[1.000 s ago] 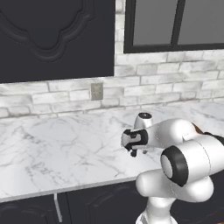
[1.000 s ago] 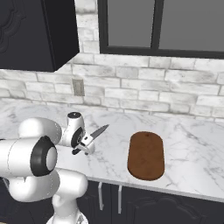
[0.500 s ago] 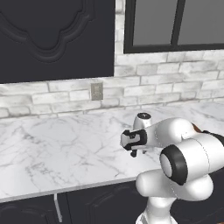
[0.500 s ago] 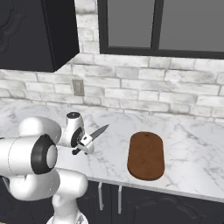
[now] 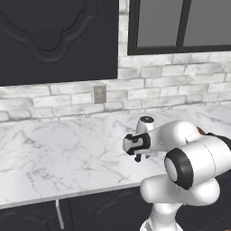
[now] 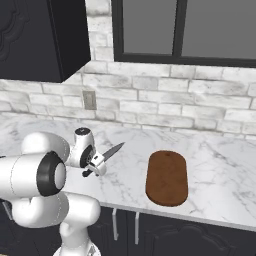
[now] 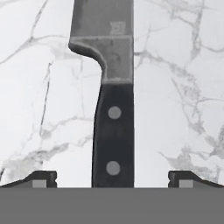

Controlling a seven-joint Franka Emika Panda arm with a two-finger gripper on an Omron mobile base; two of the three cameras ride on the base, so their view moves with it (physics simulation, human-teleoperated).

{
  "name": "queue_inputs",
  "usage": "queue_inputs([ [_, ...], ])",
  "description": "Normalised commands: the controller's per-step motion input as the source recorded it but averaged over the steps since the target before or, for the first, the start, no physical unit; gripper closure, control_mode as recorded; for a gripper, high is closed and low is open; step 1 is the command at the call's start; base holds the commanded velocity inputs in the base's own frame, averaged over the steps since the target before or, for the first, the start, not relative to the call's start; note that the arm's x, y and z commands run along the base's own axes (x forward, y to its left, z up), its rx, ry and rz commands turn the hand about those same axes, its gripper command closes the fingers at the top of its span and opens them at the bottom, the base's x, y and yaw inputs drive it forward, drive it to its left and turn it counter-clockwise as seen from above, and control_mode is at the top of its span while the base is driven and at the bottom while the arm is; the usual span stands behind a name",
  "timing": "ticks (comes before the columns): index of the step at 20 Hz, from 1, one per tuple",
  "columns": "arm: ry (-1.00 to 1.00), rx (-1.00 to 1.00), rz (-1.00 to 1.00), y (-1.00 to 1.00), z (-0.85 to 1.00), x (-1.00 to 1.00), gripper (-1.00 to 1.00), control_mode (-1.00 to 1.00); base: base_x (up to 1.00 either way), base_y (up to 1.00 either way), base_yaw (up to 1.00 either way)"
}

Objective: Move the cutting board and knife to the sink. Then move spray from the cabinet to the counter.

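In the left base view the arm's white bulk is to the right of the gripper (image 5: 135, 146) low over the counter (image 5: 54, 153). The right base view shows one knife (image 6: 114, 150), handle hidden behind the gripper, beside one brown cutting board (image 6: 167, 177). In the hand view the two fingertips (image 7: 41, 178) stand wide apart, flanking the black two-riveted handle; the blade is cut off at the top.

Place: kitchen
Signs: marble counter (image 6: 210, 165), brick wall (image 6: 165, 105), dark cabinet (image 5: 54, 40), cutting board (image 6: 167, 177), knife (image 7: 111, 87)
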Motion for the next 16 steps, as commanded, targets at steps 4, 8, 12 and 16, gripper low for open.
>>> queue_inputs([
  [4,0.00,0.00,0.00,0.03,-0.56,0.00,-1.00,-1.00,0.00,0.00,0.00],
  [8,-0.01,0.00,0.00,0.06,-0.99,-0.07,-1.00,-1.00,0.00,0.00,0.00],
  [12,-0.16,0.03,0.00,0.00,-1.00,-0.43,1.00,-1.00,0.00,0.00,0.00],
  [16,-0.14,0.03,0.00,0.00,-0.34,-0.17,1.00,-1.00,0.00,0.00,0.00],
])
